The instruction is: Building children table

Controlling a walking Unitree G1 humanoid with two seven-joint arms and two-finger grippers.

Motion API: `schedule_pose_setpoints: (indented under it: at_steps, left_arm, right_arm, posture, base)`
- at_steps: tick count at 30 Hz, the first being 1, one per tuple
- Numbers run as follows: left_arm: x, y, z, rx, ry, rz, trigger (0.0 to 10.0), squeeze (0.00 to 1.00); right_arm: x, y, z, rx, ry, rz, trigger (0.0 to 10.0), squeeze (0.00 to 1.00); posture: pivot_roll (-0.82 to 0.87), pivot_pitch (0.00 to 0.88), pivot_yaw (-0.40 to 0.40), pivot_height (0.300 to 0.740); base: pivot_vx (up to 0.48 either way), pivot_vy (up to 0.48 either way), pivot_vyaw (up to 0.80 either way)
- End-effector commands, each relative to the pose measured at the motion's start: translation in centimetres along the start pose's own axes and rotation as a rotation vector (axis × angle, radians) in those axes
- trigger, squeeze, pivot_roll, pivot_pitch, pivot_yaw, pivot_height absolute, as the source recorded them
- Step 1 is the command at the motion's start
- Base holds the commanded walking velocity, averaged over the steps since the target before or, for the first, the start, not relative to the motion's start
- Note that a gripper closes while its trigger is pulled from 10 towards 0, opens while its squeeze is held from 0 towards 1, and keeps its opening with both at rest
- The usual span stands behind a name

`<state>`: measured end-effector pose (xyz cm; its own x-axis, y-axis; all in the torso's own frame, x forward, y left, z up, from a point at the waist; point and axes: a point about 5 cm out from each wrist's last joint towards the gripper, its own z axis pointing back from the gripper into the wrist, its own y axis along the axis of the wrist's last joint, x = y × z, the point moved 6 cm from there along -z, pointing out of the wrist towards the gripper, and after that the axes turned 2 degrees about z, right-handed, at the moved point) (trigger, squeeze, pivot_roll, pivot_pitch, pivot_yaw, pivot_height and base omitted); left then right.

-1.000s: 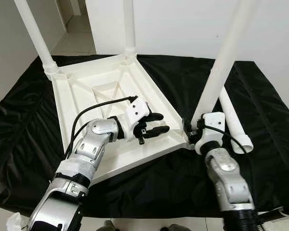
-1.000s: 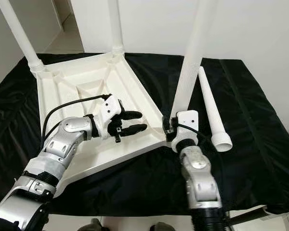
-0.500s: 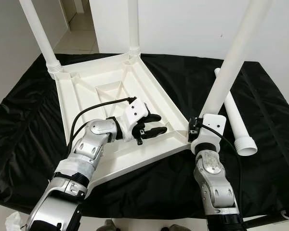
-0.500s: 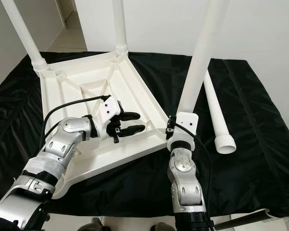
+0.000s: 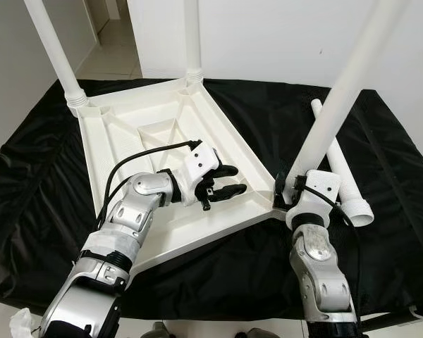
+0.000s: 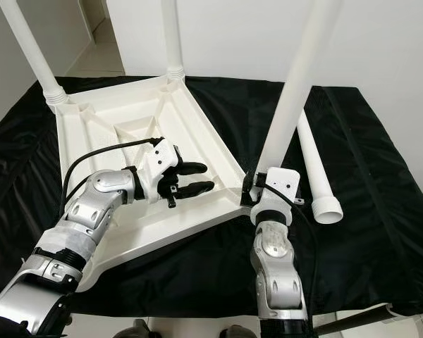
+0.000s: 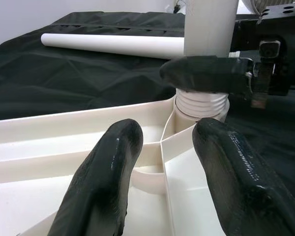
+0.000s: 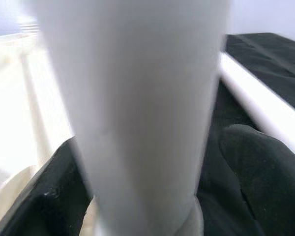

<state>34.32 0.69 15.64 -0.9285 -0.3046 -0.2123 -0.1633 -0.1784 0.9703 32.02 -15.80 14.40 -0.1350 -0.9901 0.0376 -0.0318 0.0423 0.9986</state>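
Your right gripper [image 6: 257,189] is at the upright white leg [image 5: 336,116] near its base, jaws open around it where it meets the corner socket of the upturned tabletop [image 5: 155,134]. Your left gripper [image 5: 229,181] is hovering over the tabletop's ribbed underside, jaws parted and pointing at that same corner. A loose leg [image 5: 336,172] is lying on the black cloth [image 5: 28,190] just beyond the right jaws.

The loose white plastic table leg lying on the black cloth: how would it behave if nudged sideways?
The loose white plastic table leg is a round, tapering tube, so it would probably roll, curving toward its narrow end. It looks hollow and rigid, so likely light and stiff. The wrinkled black cloth might slow it.
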Motion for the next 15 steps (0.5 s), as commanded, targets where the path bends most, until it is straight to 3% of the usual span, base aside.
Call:
schedule_pose_setpoints:
  at_steps: [1, 5, 8, 15]
  left_arm:
    - [-0.3, -0.1, 0.0, -0.006, 0.034, -0.008, 10.0, 0.0]
    - [-0.3, -0.1, 0.1, -0.006, 0.035, -0.009, 10.0, 0.0]
    - [-0.3, -0.1, 0.1, -0.006, 0.037, -0.007, 10.0, 0.0]
    - [-0.5, 0.0, 0.1, -0.005, 0.043, -0.007, 10.0, 0.0]
  right_arm:
    - [0.0, 0.0, 0.2, 0.005, 0.053, -0.011, 10.0, 0.0]
    - [-0.1, 0.1, 0.3, 0.007, 0.1, -0.004, 10.0, 0.0]
    - [-0.3, -0.1, 0.2, 0.024, 0.34, 0.111, 10.0, 0.0]
    - [-0.1, -0.4, -1.5, 0.027, 0.449, 0.182, 10.0, 0.0]
  posture:
    - [-0.05, 0.0, 0.008, 0.74]
    - [-0.05, 0.0, 0.007, 0.74]
    - [-0.05, 0.0, 0.011, 0.74]
    - [-0.04, 0.0, 0.01, 0.74]
  base:
    - [0.0, 0.0, 0.0]
    - [0.0, 0.0, 0.0]
    - [0.0, 0.0, 0.0]
    - [0.0, 0.0, 0.0]
